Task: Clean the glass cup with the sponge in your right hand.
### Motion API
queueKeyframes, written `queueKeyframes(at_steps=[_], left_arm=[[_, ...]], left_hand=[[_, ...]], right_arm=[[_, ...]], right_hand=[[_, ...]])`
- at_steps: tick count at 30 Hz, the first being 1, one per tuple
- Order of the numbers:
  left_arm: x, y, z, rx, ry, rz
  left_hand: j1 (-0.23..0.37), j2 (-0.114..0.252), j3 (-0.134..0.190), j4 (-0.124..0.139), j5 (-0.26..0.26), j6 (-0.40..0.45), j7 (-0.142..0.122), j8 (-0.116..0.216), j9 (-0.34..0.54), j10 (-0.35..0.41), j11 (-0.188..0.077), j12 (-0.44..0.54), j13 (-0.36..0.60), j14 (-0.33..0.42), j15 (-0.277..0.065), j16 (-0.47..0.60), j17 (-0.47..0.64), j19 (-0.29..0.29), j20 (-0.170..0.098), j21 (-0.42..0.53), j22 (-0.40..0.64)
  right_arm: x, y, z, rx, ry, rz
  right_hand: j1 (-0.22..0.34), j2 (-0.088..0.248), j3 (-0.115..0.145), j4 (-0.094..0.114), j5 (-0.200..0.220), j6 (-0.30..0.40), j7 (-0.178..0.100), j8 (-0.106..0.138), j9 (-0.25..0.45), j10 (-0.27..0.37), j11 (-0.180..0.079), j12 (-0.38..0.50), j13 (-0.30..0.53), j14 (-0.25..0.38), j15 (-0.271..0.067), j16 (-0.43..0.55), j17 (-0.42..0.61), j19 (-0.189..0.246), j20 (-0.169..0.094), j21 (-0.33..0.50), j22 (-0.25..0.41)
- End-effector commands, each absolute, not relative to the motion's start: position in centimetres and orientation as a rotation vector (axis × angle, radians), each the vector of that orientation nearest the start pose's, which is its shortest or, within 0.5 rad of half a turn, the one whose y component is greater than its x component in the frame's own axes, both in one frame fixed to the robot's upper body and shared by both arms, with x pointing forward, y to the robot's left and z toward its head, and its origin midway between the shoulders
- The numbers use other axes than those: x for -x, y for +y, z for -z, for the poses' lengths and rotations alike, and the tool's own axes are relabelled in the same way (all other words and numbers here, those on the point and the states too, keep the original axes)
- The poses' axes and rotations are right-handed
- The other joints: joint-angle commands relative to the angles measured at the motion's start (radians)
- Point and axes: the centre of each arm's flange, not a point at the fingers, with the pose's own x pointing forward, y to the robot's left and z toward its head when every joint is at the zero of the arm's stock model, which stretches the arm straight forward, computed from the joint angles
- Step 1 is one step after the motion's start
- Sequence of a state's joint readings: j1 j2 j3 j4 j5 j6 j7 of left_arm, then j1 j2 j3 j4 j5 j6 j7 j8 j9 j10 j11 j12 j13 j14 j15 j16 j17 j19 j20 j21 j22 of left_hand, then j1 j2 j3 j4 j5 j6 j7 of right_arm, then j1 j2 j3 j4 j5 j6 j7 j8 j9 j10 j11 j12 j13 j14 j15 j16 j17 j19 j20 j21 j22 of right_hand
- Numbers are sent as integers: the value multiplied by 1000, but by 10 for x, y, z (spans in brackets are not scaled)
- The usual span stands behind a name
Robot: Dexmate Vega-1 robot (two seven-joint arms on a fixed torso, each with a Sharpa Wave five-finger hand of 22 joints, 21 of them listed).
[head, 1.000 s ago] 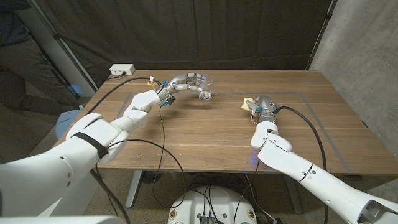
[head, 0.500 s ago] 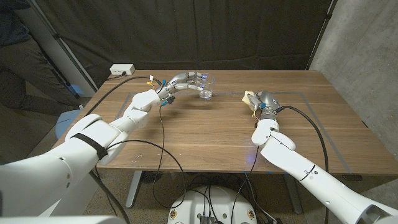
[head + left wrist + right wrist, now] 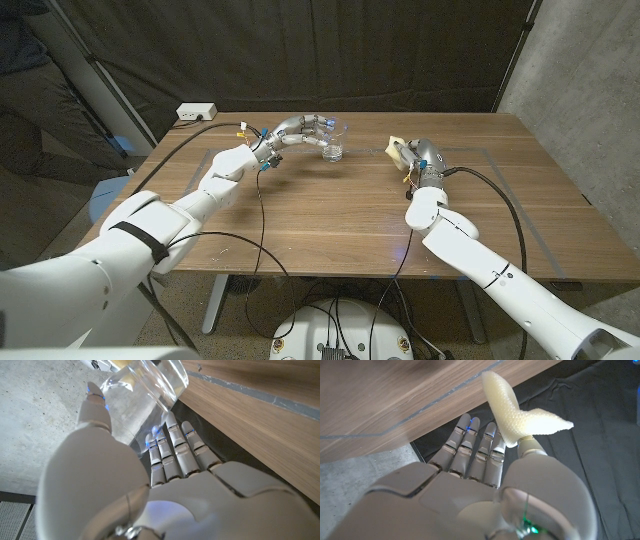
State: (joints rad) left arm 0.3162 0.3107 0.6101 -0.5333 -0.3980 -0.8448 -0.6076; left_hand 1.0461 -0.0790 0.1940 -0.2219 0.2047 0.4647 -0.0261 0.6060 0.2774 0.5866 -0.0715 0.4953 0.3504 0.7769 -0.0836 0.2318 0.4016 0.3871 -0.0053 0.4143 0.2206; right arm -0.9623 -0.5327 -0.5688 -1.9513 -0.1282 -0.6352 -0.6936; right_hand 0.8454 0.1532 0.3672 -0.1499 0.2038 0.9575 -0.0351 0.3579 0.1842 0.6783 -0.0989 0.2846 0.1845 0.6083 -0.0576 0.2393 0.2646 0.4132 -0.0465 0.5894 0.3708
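The right hand (image 3: pixel 418 160) pinches the sponge (image 3: pixel 397 150). In the right wrist view the thumb (image 3: pixel 532 450) presses the pale yellow sponge (image 3: pixel 520 410) against the other fingers (image 3: pixel 477 452), and the soft sponge bends and sticks out past them. In the head view this hand is up over the wooden table (image 3: pixel 350 215), at about 2 o'clock from the table's middle, and the sponge pokes out of it toward 10 o'clock.

The left hand (image 3: pixel 295 132) holds the glass cup (image 3: pixel 333 147). In the left wrist view the fingers (image 3: pixel 172 450) wrap one side of the clear cup (image 3: pixel 137 397) and the thumb (image 3: pixel 95 407) is on the other side. The cup is upright. It is at about 11 o'clock from the table's middle, near the far edge. I cannot tell if the cup's bottom touches the table.

The cup is at about 9 o'clock from the sponge, and the two are apart.

A white power strip (image 3: pixel 196 112) lies at the far left corner of the table. A dark curtain (image 3: pixel 300 50) hangs behind the table.
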Motion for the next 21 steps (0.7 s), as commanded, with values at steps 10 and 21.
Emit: queueKeyframes(at_steps=[10,21], left_arm=[[-672,190,-57,-536,-872,696],[-671,183,-56,-534,-872,707]], left_hand=[[171,168,102,84,7,123,-102,253,6,151,-128,8,9,17,-143,1,8,-7,-1,10,2],[175,169,109,82,12,125,-102,264,10,156,-129,8,12,21,-142,-1,10,-8,-1,14,2]], right_arm=[[-560,-184,16,477,-577,376],[-561,-175,19,416,-571,387]], right_hand=[[15,3,6,1,-6,88,-67,-2,4,20,2,-3,3,-6,-116,-8,2,-11,-30,13,-2],[21,2,8,2,-9,93,-61,-4,5,37,6,0,3,-4,-109,-11,0,-10,-29,20,-6]])
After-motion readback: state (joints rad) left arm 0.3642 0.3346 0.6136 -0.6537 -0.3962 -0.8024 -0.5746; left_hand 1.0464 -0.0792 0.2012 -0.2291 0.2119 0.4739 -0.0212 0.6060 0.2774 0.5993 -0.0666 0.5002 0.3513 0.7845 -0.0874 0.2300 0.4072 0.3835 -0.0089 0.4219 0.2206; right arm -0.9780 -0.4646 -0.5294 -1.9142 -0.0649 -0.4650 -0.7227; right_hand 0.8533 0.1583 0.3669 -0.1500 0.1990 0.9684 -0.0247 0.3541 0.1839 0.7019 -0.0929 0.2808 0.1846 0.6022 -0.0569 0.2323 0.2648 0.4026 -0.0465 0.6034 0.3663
